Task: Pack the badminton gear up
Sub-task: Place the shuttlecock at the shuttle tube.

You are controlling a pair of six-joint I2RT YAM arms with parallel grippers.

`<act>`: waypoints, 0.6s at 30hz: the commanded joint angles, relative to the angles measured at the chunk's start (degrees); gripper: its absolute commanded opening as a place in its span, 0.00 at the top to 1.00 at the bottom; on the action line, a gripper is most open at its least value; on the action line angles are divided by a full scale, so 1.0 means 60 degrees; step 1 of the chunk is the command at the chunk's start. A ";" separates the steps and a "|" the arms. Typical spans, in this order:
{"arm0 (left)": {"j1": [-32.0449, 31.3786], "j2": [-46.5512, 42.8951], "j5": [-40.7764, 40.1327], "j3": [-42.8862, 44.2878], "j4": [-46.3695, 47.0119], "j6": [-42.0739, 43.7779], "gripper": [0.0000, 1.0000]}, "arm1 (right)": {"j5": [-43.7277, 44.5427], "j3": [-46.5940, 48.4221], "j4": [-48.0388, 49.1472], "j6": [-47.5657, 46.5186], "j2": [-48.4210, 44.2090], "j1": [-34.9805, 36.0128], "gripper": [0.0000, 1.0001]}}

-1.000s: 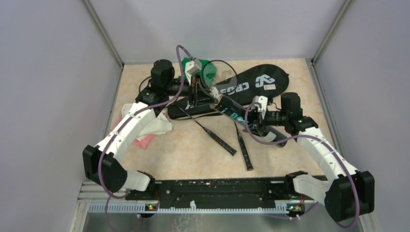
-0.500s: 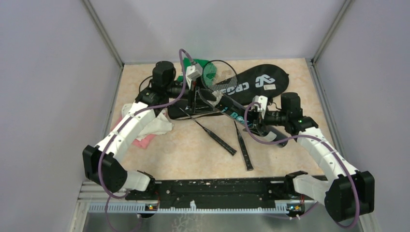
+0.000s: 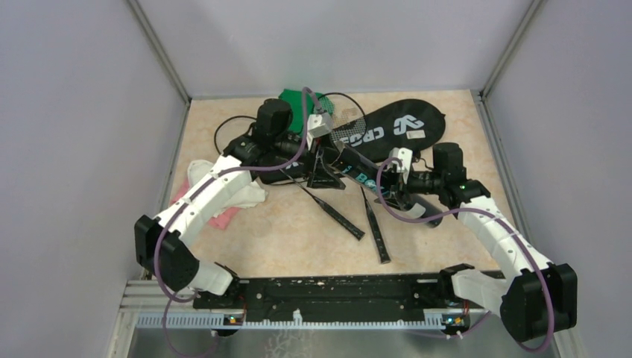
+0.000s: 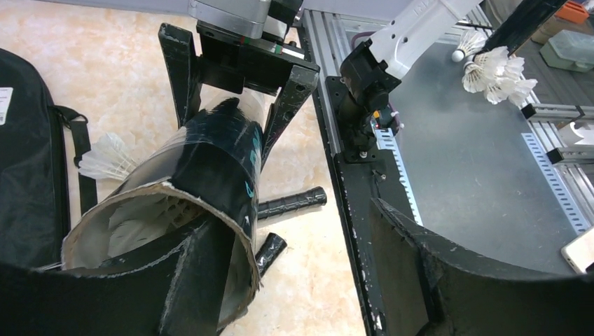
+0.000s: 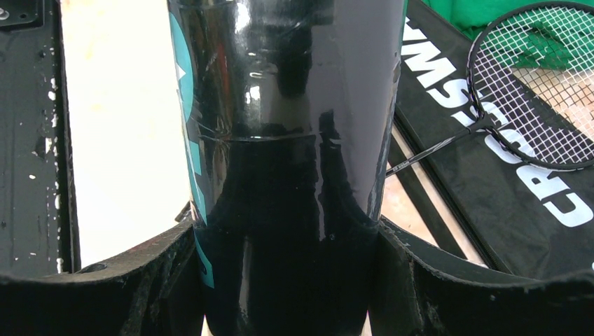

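The long black tube (image 3: 365, 179) with teal lettering is held up diagonally above mid-table. My right gripper (image 3: 393, 195) is shut on its body, as the right wrist view (image 5: 291, 238) shows. My left gripper (image 3: 326, 183) is open at the tube's open end (image 4: 161, 210); one finger (image 4: 189, 280) lies in the mouth, the other (image 4: 455, 280) is wide of it. White feathers show inside the tube. A loose shuttlecock (image 4: 105, 157) lies beside it. Two racket handles (image 3: 339, 216) (image 3: 376, 235) lie in front. A racket head (image 3: 339, 115) rests on the black CROSSWAY bag (image 3: 395, 130).
A green cloth (image 3: 298, 104) lies at the back behind the left wrist. White (image 3: 246, 194) and pink (image 3: 223, 218) cloths lie at the left under the left arm. Several shuttlecocks (image 4: 494, 70) show beyond the front rail (image 3: 335, 287). Walls close the sides and back.
My left arm has moved slightly, and its gripper has opened at the tube's open end. The right arm and the tube have stayed put.
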 commanded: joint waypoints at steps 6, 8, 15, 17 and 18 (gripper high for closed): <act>-0.0547 0.0473 -0.0153 0.0589 -0.0816 0.1163 0.23 | -0.0198 0.0377 0.0281 -0.0084 -0.0046 0.0102 0.67; -0.0552 0.0399 -0.0388 0.0675 -0.1076 0.1535 0.19 | -0.0111 0.0370 0.0279 -0.0108 -0.0043 0.0102 0.67; -0.0316 -0.0074 -0.0621 0.0665 -0.1314 0.1983 0.07 | -0.0039 0.0452 0.0281 -0.0022 -0.0050 0.0102 0.68; -0.0156 -0.0141 -0.0592 0.0665 -0.1304 0.1995 0.03 | 0.0013 0.0471 0.0278 0.0021 -0.0043 0.0102 0.69; -0.0084 -0.0177 -0.0549 0.0680 -0.1308 0.1996 0.02 | 0.0051 0.0485 0.0294 0.0048 -0.0046 0.0097 0.69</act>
